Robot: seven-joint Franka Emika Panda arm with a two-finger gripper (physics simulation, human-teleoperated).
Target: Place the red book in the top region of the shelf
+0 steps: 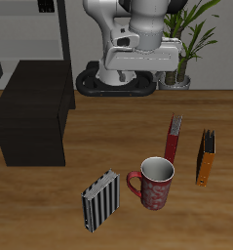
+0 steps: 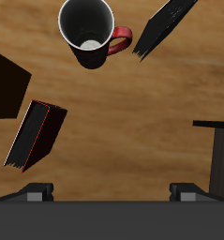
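The red book [image 1: 174, 140] stands upright on the table beside the mug, thin and dark red with pale page edges; it also shows in the wrist view [image 2: 37, 136]. The shelf [image 1: 30, 122] is a large near-black box with a flat top, at the table's side; its edge shows in the wrist view [image 2: 216, 155]. My gripper [image 1: 139, 78] hangs high above the table, farther back than the book and apart from it. It is open and empty; the fingertips [image 2: 34, 194] are spread wide.
A red patterned mug [image 1: 154, 184] stands nearer the front edge, beside the red book. A black-and-white striped book [image 1: 100, 200] and an orange-and-black book [image 1: 206, 156] stand nearby. A pale grey rack [image 1: 30, 29] and a potted plant [image 1: 191, 44] are at the back.
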